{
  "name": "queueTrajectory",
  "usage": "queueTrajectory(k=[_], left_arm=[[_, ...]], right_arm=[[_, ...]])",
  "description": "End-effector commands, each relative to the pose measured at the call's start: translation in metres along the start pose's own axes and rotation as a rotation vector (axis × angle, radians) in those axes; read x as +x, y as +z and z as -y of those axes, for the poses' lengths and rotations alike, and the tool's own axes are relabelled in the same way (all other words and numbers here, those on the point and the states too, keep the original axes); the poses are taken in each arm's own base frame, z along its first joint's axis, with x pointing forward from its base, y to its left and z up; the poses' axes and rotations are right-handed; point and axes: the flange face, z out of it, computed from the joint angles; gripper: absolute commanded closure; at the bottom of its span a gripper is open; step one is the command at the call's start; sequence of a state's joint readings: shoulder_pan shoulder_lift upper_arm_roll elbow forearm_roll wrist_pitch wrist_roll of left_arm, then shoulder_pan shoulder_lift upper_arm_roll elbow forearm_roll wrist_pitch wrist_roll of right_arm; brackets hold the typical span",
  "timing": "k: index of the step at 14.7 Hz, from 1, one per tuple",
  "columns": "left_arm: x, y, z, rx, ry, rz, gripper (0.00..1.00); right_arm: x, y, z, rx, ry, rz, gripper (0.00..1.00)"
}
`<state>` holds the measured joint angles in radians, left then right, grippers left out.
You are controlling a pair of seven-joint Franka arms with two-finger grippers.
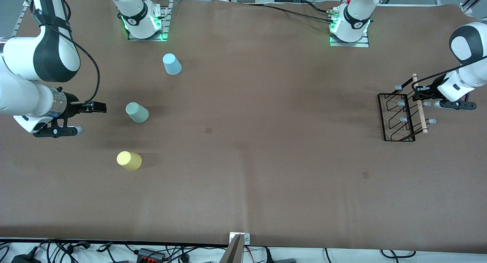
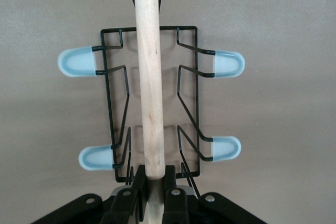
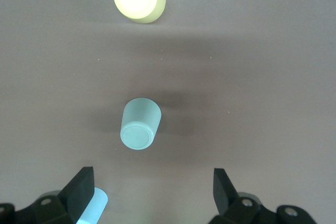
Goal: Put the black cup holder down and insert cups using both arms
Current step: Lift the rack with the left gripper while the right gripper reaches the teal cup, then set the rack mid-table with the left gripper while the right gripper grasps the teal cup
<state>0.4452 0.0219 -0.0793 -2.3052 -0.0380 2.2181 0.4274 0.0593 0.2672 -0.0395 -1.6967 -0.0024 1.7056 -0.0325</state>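
The rack [image 1: 397,116] stands on the bench [image 1: 243,160] at the left arm's end, its pegs bare. The left hand [image 2: 152,192] is clenched on the rack's wooden rod [image 2: 149,77]. The blue cup [image 1: 172,64], green cup [image 1: 137,112] and yellow cup [image 1: 129,160] stand upside down at the right arm's end. The right hand [image 3: 152,195] hovers released near the green cup.

Hidden and cropped parts

In the left wrist view, wooden rod handle [image 2: 149,82] cut off by top and bottom edges, lower end masked between left gripper [image 2: 152,190] fingers; in the right wrist view, light blue cup [image 3: 93,206] half covered by a right gripper [image 3: 152,190] finger and clipped at the edge
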Motion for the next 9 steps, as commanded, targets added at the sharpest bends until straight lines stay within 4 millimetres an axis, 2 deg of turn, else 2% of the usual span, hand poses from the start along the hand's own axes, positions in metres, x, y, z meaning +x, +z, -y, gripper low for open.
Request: queueTrajectory(k=[1,3,5,9], left_arm=[[-0.002,-0.002,-0.006,-0.017,-0.015,-0.007,0.99],[0.007,-0.013,-0.020,-0.028,-0.016,0.014,0.99],[0.024,-0.037,-0.046,-0.055,-0.039,0.044,0.99],[0.057,-0.088,-0.128,-0.113,-0.048,0.097,0.99]], right_arm=[[0.004,0.004,0.010,-0.004,-0.008,-0.004,0.00],[0.010,0.018,0.012,-0.005,-0.011,0.013,0.00],[0.011,0.025,0.011,-0.005,0.004,0.025,0.00],[0.007,0.034,0.014,-0.006,0.022,0.028,0.00]])
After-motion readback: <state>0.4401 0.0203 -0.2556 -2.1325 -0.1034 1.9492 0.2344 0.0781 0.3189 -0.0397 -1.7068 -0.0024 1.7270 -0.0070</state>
